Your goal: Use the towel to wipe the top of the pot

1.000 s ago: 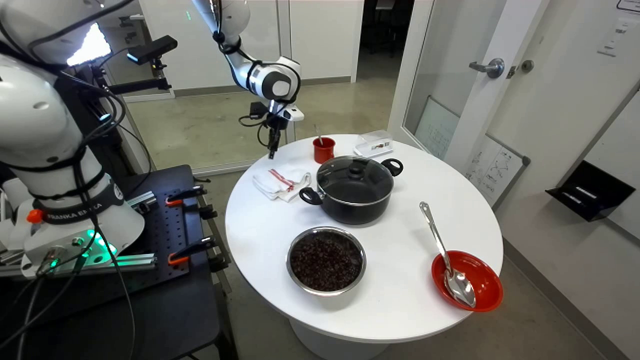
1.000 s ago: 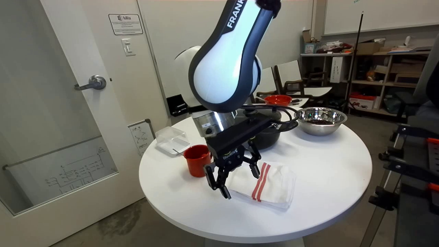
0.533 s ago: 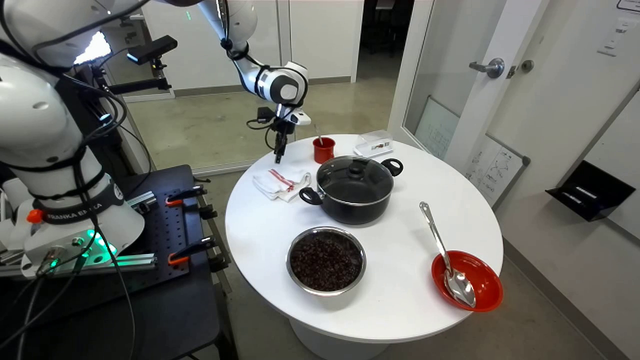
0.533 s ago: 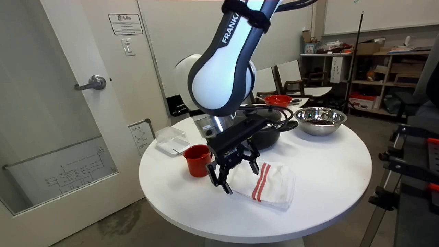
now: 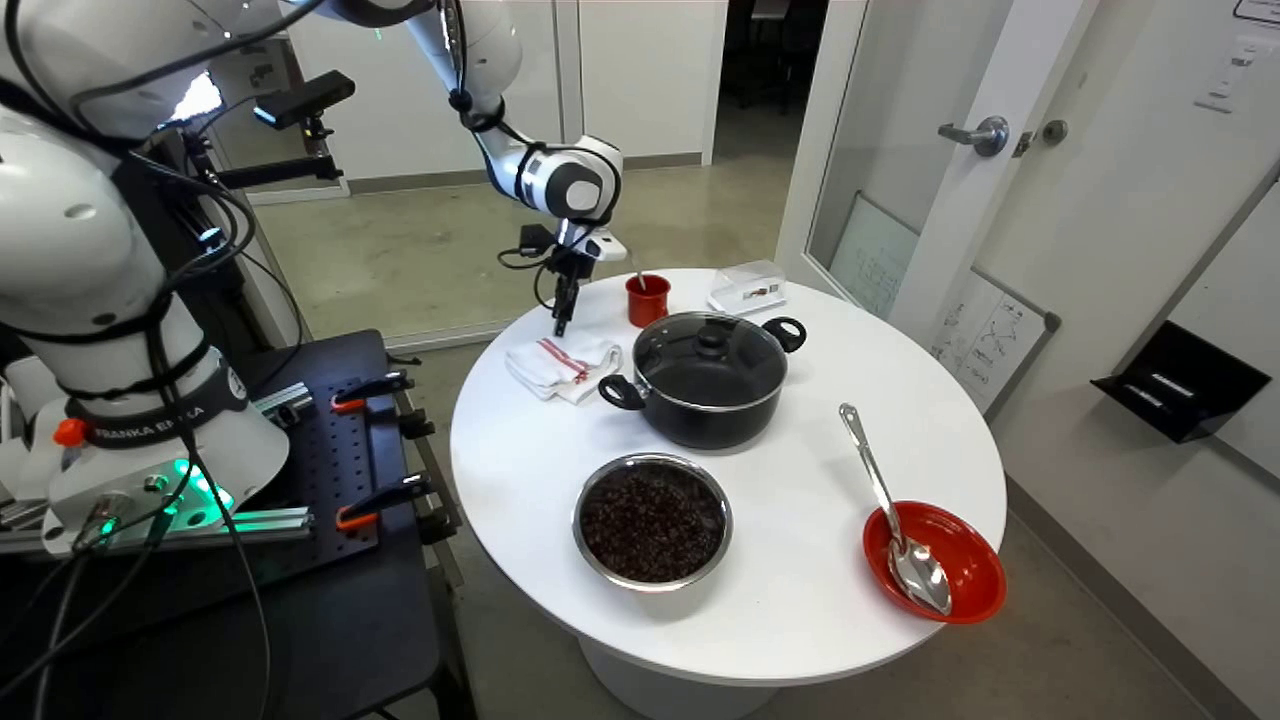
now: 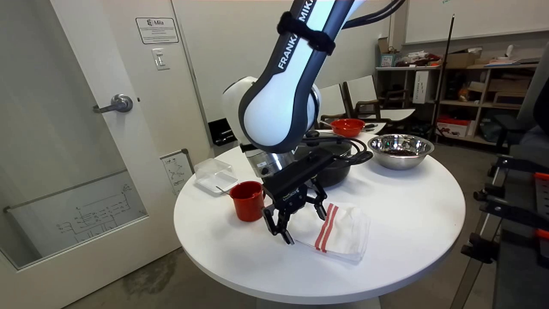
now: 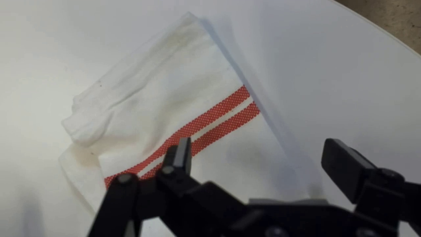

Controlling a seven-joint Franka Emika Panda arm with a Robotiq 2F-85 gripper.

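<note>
The towel (image 7: 194,69), white with two red stripes, lies folded on the table. Wide apart stand the jaws of my gripper (image 7: 258,141), open, with nothing held between them. In the wrist view one fingertip overlaps the red stripes, and the other reaches past the towel's edge over bare table. An exterior view has the gripper (image 6: 306,230) hanging just above one side of the towel (image 6: 345,234); touching cannot be made out. Beside the towel stands the black pot (image 5: 708,418), its glass-centred lid and knob on top. My arm partly covers the pot (image 6: 336,175) in an exterior view.
A red cup (image 6: 248,206) with a utensil stands close beside the gripper. Behind it is a clear plastic box (image 5: 748,290). A steel bowl (image 5: 652,578) with dark contents and a red bowl (image 5: 975,570) with a spoon sit farther along the round white table (image 5: 800,600).
My gripper has come lower and moved in toward the towel and pot. Its jaws have stayed open. Towel, pot and the other objects have not moved.
</note>
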